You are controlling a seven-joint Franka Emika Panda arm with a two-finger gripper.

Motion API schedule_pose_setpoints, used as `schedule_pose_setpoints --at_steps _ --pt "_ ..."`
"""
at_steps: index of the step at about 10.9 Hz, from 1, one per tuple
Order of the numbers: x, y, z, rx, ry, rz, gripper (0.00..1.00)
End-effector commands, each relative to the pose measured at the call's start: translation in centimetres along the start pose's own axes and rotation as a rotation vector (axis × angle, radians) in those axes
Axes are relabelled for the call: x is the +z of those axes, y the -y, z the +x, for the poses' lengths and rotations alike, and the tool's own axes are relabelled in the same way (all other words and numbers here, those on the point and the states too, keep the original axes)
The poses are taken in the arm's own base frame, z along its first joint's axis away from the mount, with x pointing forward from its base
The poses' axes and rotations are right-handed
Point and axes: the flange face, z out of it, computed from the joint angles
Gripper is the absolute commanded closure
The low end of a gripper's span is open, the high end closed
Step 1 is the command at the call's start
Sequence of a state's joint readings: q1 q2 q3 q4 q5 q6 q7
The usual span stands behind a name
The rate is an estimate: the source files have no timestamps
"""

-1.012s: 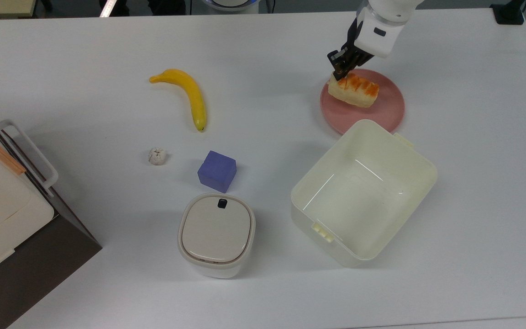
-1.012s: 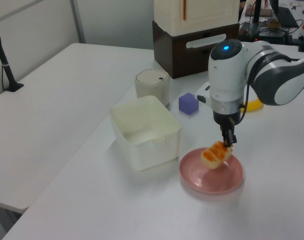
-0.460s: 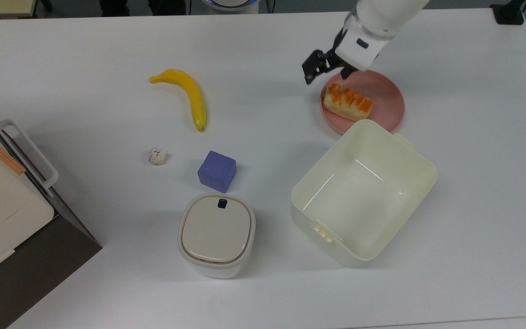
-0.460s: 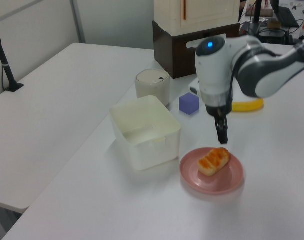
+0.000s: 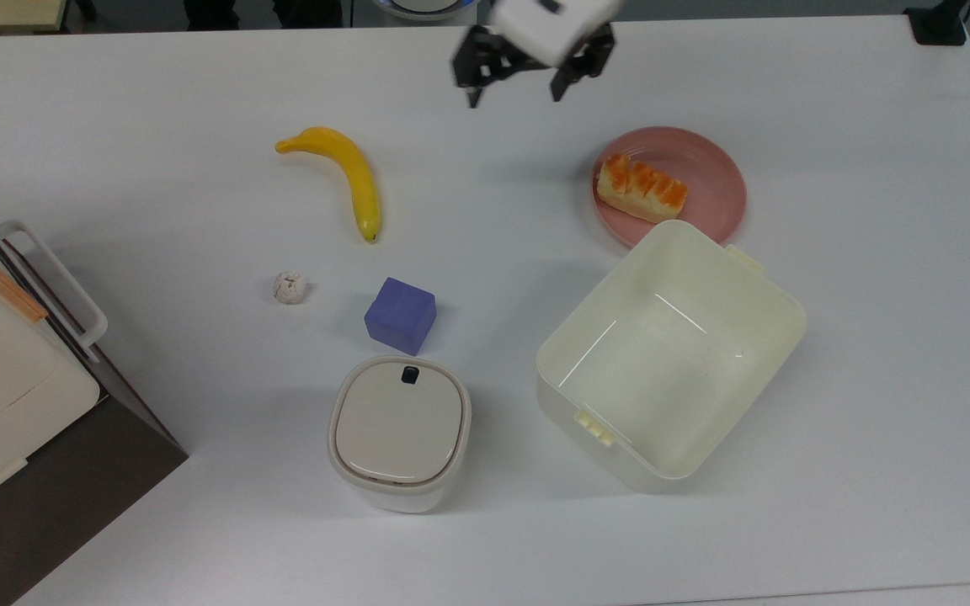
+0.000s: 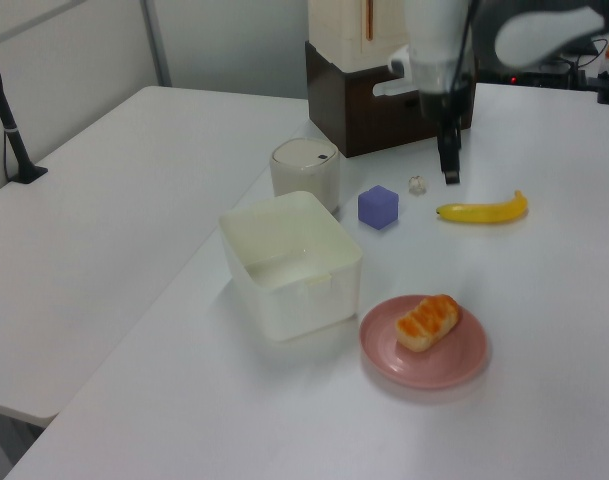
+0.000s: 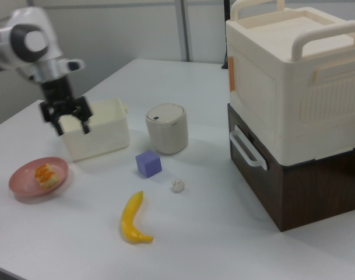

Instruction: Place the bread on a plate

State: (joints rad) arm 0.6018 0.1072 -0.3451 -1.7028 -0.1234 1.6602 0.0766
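Change: a second ago I had the gripper [image 5: 514,82] clamped on the bread [image 5: 642,188] above the plate [image 5: 708,181]; now the loaf is released and the gripper has lifted well clear, toward the top view's upper left
Gripper: fingers spread wide; holding nothing; raised above the table [image 5: 157,210], between the banana [image 5: 346,175] and the plate in the top view
Bread: lies flat on the plate, on the half nearer the top view's left; inside the rim
Bread looks: short oblong loaf; pale cream sides; glossy orange-brown ridged top
Plate: round, pink, raised rim; just beside the open cream tub [image 5: 674,358], whose corner hides part of its edge in the top view
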Motion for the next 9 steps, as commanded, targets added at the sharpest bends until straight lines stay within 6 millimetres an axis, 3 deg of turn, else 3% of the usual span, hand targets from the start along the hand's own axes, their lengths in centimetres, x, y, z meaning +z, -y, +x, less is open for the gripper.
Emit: schedule_pose_setpoints --at_steps 1,2,4,9 --pt "-4.6 -11.1 0.2 0.22 -0.103 0.183 0.0" --pt "-7.5 -15.0 -0.6 0.282 -0.169 0.179 0.0" --pt "-9.9 -18.9 -1.9 0.346 -0.219 0.171 0.0" --pt "-10.9 -18.8 -3.3 0.365 -0.181 0.184 0.0"
